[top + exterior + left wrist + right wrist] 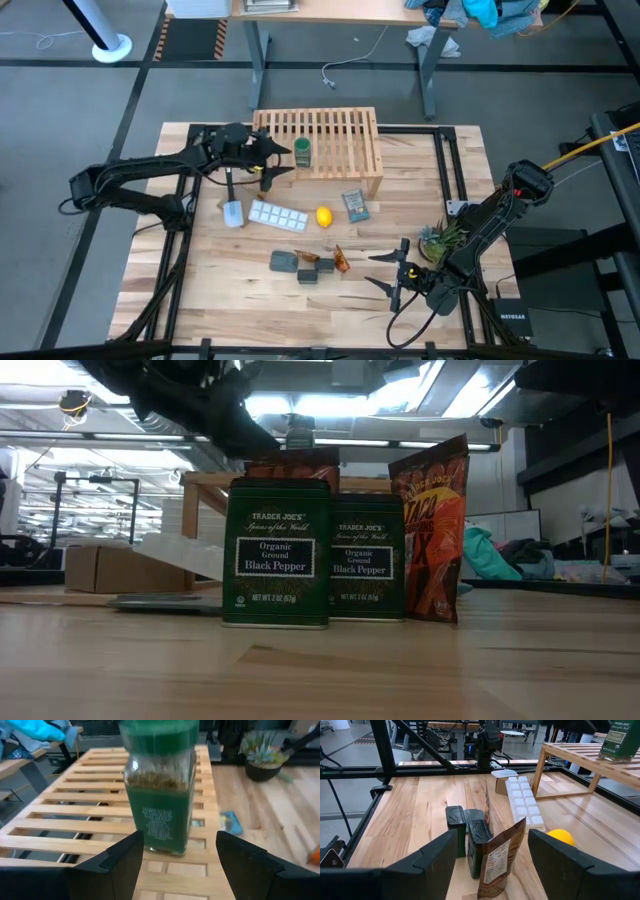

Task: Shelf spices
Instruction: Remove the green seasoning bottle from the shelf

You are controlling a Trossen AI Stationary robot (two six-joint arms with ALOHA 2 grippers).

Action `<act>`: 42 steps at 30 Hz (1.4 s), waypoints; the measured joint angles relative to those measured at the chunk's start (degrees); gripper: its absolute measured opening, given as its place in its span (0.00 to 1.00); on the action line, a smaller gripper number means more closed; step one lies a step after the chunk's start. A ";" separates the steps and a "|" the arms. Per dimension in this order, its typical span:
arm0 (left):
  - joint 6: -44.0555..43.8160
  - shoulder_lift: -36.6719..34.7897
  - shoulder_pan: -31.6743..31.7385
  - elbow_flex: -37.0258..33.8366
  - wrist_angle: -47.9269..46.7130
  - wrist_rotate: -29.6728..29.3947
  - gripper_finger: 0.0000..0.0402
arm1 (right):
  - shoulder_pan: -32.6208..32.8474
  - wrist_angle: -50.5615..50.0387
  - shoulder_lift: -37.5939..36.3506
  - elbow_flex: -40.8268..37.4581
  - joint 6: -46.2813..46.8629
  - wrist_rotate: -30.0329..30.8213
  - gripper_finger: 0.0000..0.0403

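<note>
**Green-lidded jar upright on the shelf, left pincer spread just in front of it**

The jar (159,790) with the green lid stands upright on the slats of the wooden shelf (340,150), near the shelf's left end in the high view. The left pincer (172,865) sits just in front of it with its fingers (122,862) parted wider than the jar and clear of the glass, gripping nothing.

The other spices are grouped near the front middle of the tabletop (210,290): 3 dark pepper tins (276,553) close together, with 2 orange-brown packets (432,530) upright just behind and beside them.

The right pincer (392,268) hovers over the front right of the tabletop with its fingers wide apart and empty, facing the tins. A yellow lemon (324,216), a white tray (277,215) and a small potted plant (440,240) also lie on the tabletop.
</note>
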 joint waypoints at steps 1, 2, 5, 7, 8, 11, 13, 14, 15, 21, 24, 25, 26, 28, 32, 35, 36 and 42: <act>0.99 0.56 0.18 -0.02 -0.05 0.02 0.60 | 0.02 -0.02 0.00 0.01 0.00 0.00 0.62; 1.78 0.93 0.43 -0.02 0.15 0.03 0.60 | 0.02 0.00 0.00 -0.01 0.00 0.00 0.62; 1.95 1.30 1.82 -0.02 0.53 0.02 0.60 | 0.02 0.18 0.00 0.00 0.02 0.02 0.62; 1.99 1.30 2.83 -0.02 1.61 0.04 0.60 | 0.02 0.38 0.00 0.00 0.02 0.06 0.62; 2.13 1.30 3.30 -0.02 1.80 0.42 0.60 | 0.01 0.46 0.00 0.01 0.02 0.21 0.62; 1.93 1.32 4.54 -0.02 2.28 3.98 0.60 | 0.02 0.44 0.00 0.01 0.02 0.81 0.62; 2.16 1.32 5.08 -0.02 2.41 7.18 0.60 | 0.00 0.46 0.00 0.01 0.02 0.96 0.62; 2.28 1.32 5.10 0.00 2.37 8.44 0.60 | 0.02 0.44 0.00 0.00 0.02 0.99 0.62; 2.49 1.34 5.10 -0.01 2.36 9.14 0.60 | 0.01 0.44 0.00 0.00 0.02 1.01 0.62; 3.48 1.34 5.08 -0.01 2.33 9.93 0.60 | 0.01 0.43 0.00 0.00 0.02 0.98 0.62; 3.41 1.34 5.08 -0.02 2.33 9.86 0.60 | 0.01 0.42 0.00 0.00 0.02 0.68 0.62; 3.39 1.34 5.06 0.00 2.29 9.86 0.60 | 0.01 0.42 0.00 0.01 0.03 0.35 0.62; 3.39 1.34 5.06 0.00 2.31 9.86 0.60 | 0.02 0.37 0.00 0.01 0.04 -0.02 0.62; 3.35 1.34 4.97 -0.01 2.31 9.81 0.60 | 0.02 0.35 0.00 0.01 0.04 -1.79 0.62; 2.56 1.34 4.97 0.00 2.30 9.81 0.60 | 0.00 0.33 0.00 0.00 0.04 -7.18 0.62; 1.84 1.34 4.97 0.00 2.29 9.77 0.60 | 0.00 0.31 0.00 0.01 0.05 -12.15 0.62; 1.86 1.34 4.97 0.00 2.29 9.79 0.60 | 0.02 0.31 0.00 0.00 0.04 -13.90 0.62; 0.70 1.34 4.97 0.00 2.29 9.79 0.60 | 0.01 0.22 0.00 0.01 0.05 -23.60 0.62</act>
